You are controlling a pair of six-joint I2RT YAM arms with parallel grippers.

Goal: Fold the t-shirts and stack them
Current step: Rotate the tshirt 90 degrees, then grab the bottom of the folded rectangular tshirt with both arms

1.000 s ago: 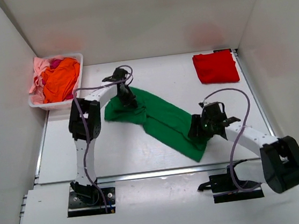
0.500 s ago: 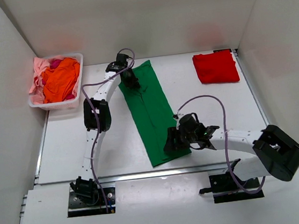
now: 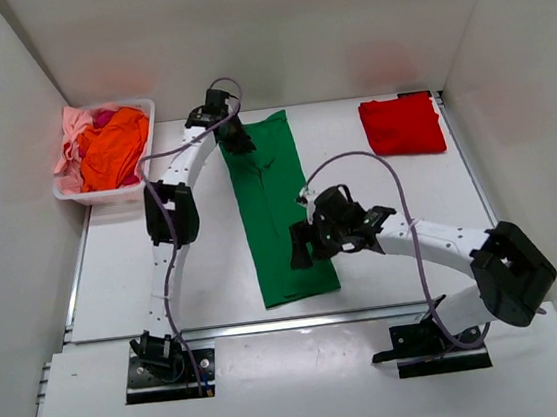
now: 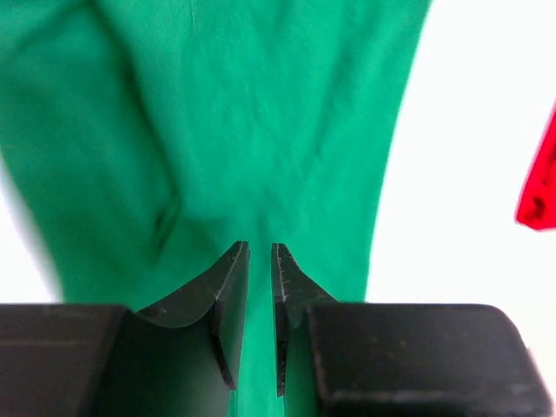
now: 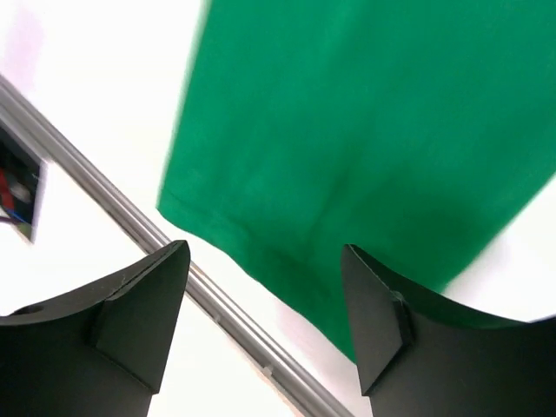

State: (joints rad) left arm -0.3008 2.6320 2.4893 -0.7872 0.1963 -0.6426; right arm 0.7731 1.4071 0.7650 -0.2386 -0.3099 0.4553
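Note:
The dark green t-shirt (image 3: 279,208) lies as a long flat strip down the middle of the table, from the back edge to near the front rail. My left gripper (image 3: 236,141) is at its far left corner, slightly open above the cloth; in the left wrist view (image 4: 259,252) green fabric fills the thin gap between the fingers. My right gripper (image 3: 301,251) hovers open over the shirt's near part; the right wrist view (image 5: 265,250) shows the hem (image 5: 261,252) below the spread fingers, untouched. A folded red t-shirt (image 3: 402,124) lies at the back right.
A white basket (image 3: 116,195) at the back left holds orange (image 3: 111,147), pink (image 3: 70,127) and magenta (image 3: 104,117) shirts. A metal rail (image 5: 231,322) runs along the table's front edge just beyond the green hem. White walls enclose the table.
The green shirt went from a crumpled diagonal to a straight strip. My left gripper pulled its corner toward the back. My right gripper swept left with the hem, then opened and lifted off.

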